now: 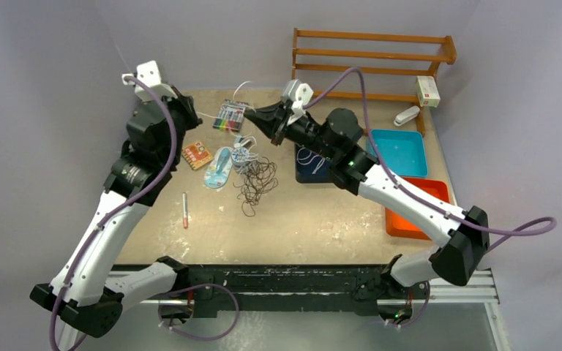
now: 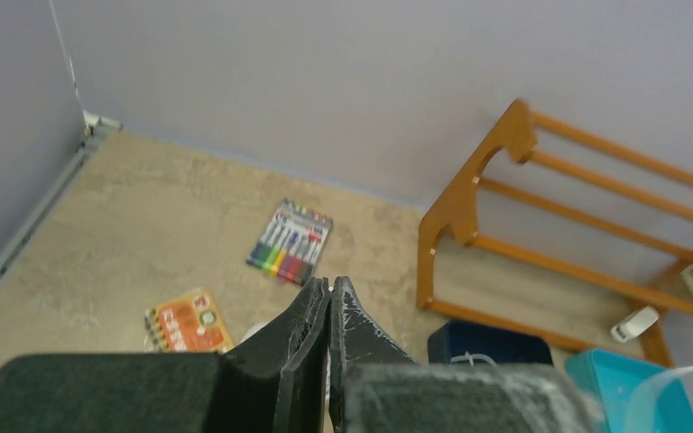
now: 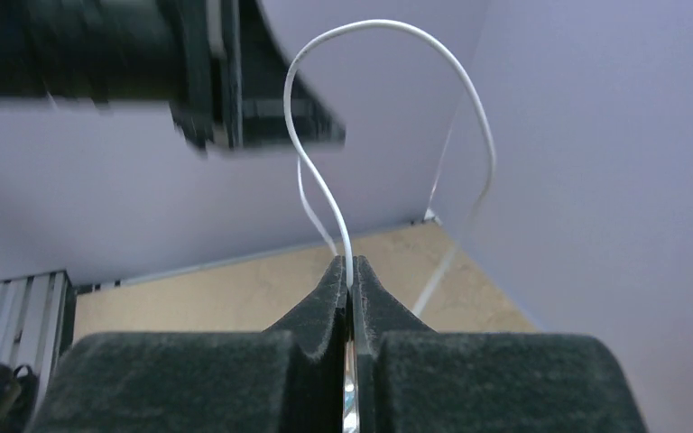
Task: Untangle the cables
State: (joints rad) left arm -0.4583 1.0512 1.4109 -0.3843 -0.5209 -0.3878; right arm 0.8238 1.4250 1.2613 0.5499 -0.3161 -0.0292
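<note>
Right jaws, poised mid-air, pinch white cable (image 3: 388, 23).

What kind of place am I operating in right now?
Probably a robot test cell: a table boxed in by plain grey panels, with staged props like a marker pack and a wooden rack.

white cable (image 3: 381, 23) end hidden in right pincer (image 3: 350, 271), blurred left arm (image 3: 144, 63) overhead, teal tray (image 2: 614, 397) cropped

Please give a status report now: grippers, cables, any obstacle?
Right gripper shut on white cable, looped in air. Left gripper shut. Dark cable heap lies on table. No obstacle seen.
</note>
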